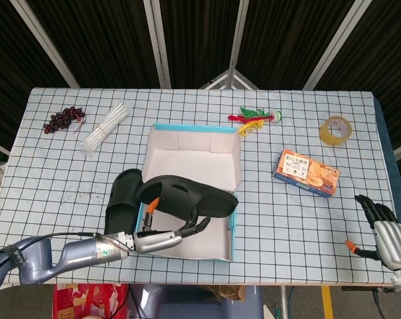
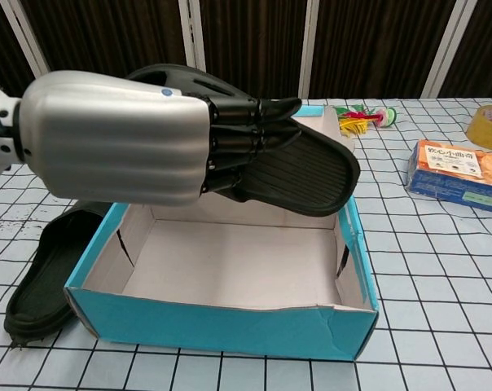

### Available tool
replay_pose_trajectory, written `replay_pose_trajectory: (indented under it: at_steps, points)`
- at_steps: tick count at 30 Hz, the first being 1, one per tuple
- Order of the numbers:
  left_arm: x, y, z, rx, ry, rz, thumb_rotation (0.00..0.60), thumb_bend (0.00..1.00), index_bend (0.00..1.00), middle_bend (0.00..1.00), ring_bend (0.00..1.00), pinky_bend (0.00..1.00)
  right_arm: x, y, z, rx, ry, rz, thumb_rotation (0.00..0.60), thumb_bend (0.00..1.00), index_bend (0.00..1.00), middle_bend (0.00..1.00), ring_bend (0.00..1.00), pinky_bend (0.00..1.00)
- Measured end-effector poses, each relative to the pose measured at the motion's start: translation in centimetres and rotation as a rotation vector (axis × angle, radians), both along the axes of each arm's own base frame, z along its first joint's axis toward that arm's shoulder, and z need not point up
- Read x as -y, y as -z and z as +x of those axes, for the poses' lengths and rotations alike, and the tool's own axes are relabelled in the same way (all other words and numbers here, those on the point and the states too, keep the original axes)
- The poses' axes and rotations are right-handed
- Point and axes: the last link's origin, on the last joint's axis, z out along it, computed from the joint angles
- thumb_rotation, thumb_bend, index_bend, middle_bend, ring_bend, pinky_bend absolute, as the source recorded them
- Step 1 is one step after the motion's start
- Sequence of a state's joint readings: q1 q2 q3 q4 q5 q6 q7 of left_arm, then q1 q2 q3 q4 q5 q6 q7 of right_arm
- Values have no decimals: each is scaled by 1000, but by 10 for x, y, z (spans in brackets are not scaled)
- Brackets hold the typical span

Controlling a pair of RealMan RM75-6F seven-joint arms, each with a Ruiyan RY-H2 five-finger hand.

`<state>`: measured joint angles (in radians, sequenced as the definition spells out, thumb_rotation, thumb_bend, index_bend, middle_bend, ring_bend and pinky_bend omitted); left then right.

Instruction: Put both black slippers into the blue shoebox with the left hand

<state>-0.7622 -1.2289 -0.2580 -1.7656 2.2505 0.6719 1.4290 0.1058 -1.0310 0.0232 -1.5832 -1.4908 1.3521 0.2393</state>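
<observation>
My left hand point(image 1: 162, 238) point(image 2: 140, 147) grips one black slipper point(image 1: 190, 197) point(image 2: 299, 173) and holds it tilted over the open blue shoebox point(image 1: 187, 247) point(image 2: 221, 330), just above the box's rim. The second black slipper point(image 1: 123, 199) point(image 2: 46, 277) lies flat on the table against the box's left wall. My right hand point(image 1: 385, 232) rests near the table's front right corner, fingers spread and nothing in it.
A snack box point(image 1: 307, 172) point(image 2: 462, 173) and a tape roll point(image 1: 335, 129) lie to the right. Coloured clips point(image 1: 255, 117) sit behind the shoebox. Grapes point(image 1: 62, 119) and a bundle of clear straws point(image 1: 103, 125) are at the back left.
</observation>
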Motion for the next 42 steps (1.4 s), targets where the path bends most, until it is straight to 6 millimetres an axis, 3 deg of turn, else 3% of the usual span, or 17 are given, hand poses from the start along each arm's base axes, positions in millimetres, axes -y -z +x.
replay_pose_trajectory:
  at_steps: [22,31,42]
  points:
    - [-4,35,-13,-53,58,-28,600,459,542,524,66,76,-1,-2,-1,6,-3,-5,600,222,72,104,151,106]
    - [-9,38,-22,-58,24,-15,600,481,545,529,66,75,-1,-2,-1,6,0,1,600,222,72,104,151,106]
    - [-29,38,-18,-37,31,18,600,481,533,527,66,75,-1,-2,-1,5,7,2,600,221,72,104,151,106]
